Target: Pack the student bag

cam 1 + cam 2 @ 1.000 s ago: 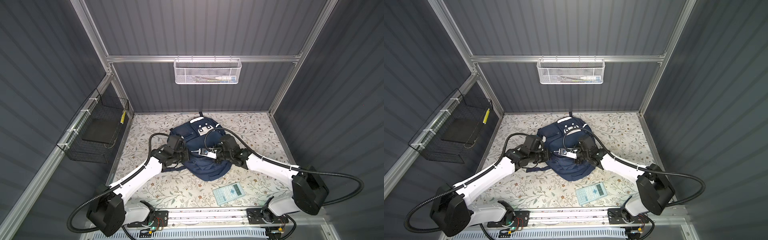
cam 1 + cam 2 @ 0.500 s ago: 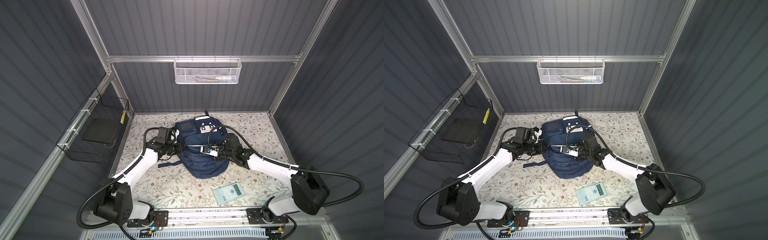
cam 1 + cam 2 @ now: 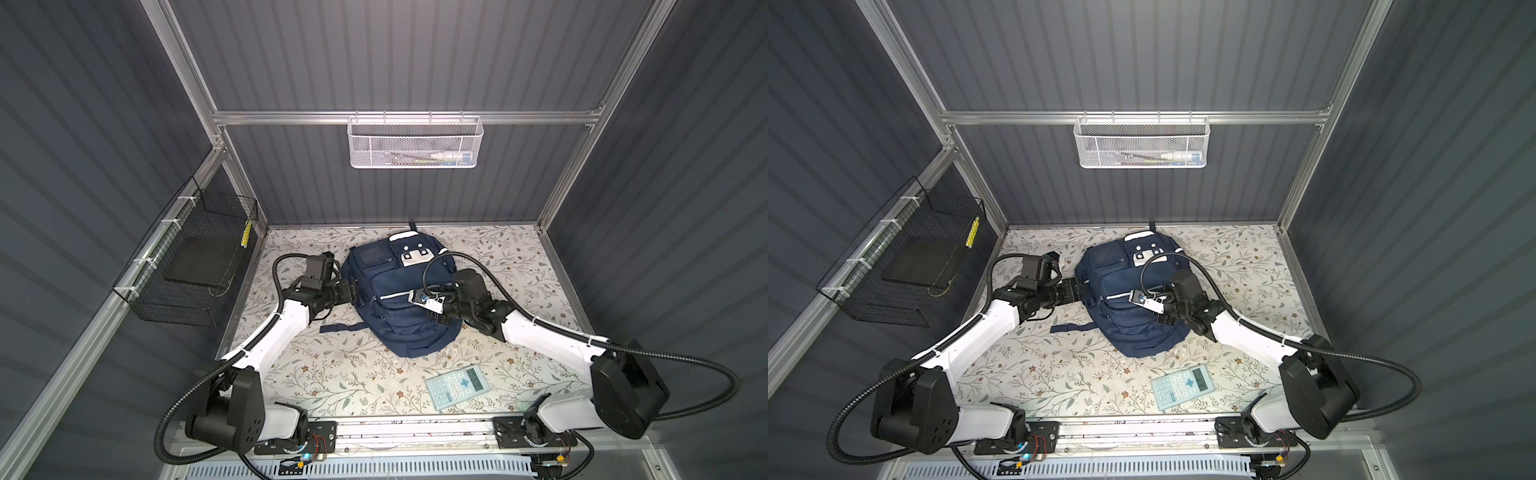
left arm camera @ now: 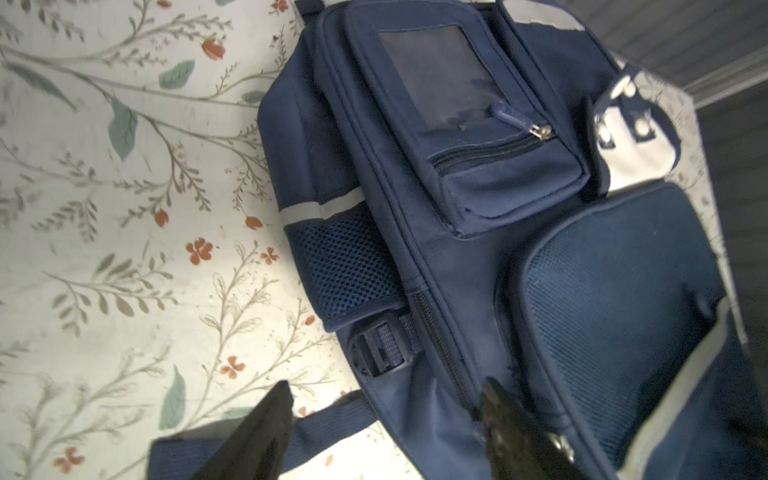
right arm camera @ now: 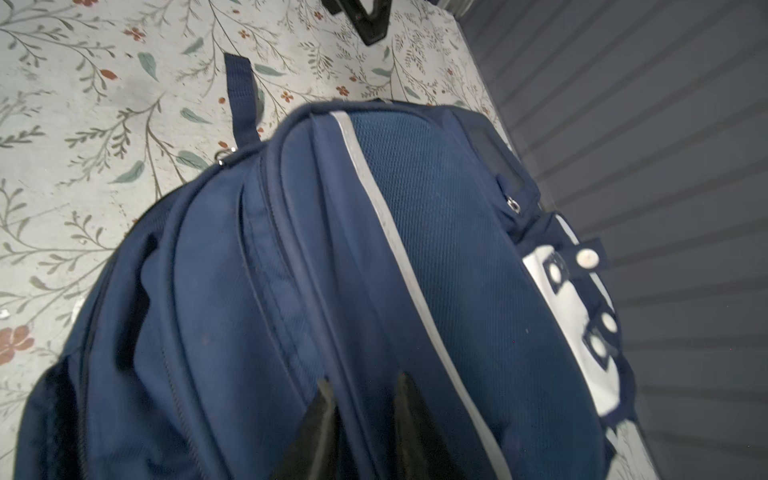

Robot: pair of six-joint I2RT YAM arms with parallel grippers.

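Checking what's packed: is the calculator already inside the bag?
No, the calculator lies on the table, apart from the student bag.

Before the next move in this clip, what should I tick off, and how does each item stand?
1. Is the left gripper open: ok. Its jaws are wide apart at the side strap of the student bag.
2. Is the right gripper free of the bag: cannot tell. Its fingers straddle a ridge of fabric.
3. Is a compartment open for packing: not ok. No opening shows in any view.
4. Is the bag lying front up on the table: ok.
5. Is the calculator free to pick up: ok. It lies alone near the front edge, apart from the bag.
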